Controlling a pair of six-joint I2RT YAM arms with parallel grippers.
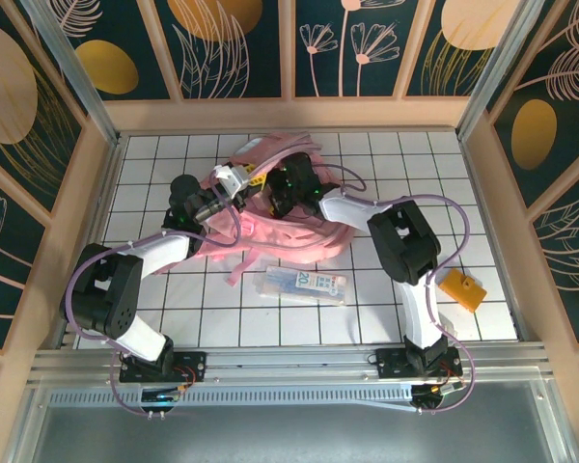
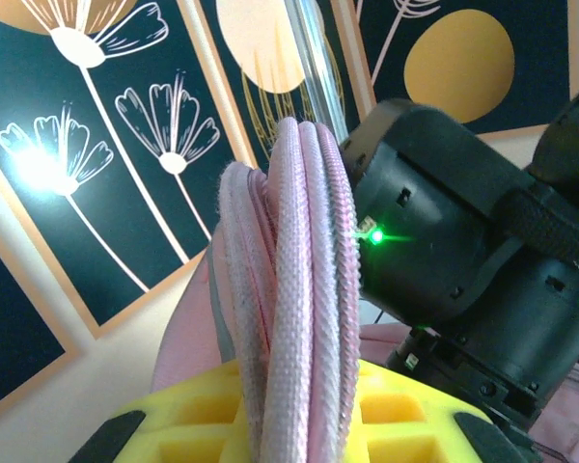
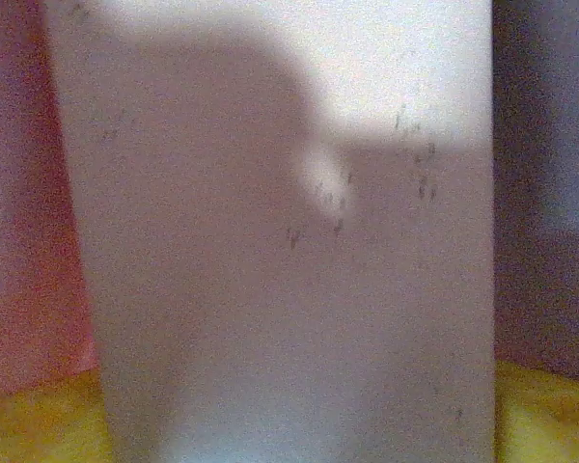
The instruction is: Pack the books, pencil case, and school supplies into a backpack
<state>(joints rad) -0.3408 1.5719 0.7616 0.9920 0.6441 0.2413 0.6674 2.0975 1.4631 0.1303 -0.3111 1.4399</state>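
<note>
The left end effector (image 2: 299, 424) grips the rim of the pink backpack (image 1: 289, 241), the right end effector (image 1: 291, 185) sits inside it with jaws wide open, and the clear packet (image 1: 304, 285) lies crosswise on the desk (image 1: 174, 318) behind both, nearer the right arm (image 1: 405, 246).

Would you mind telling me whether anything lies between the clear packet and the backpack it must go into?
Nothing visible lies between the packet and the backpack; a loose pink strap trails just left of that path.

The backpack (image 1: 280, 239) blocks the centre of the table (image 1: 154, 164) up to 12 o'clock; the packet (image 1: 304, 286) lies just at its 6, the orange block (image 1: 461, 289) at 4; bare tiles lie open at 10 and 2.
</note>
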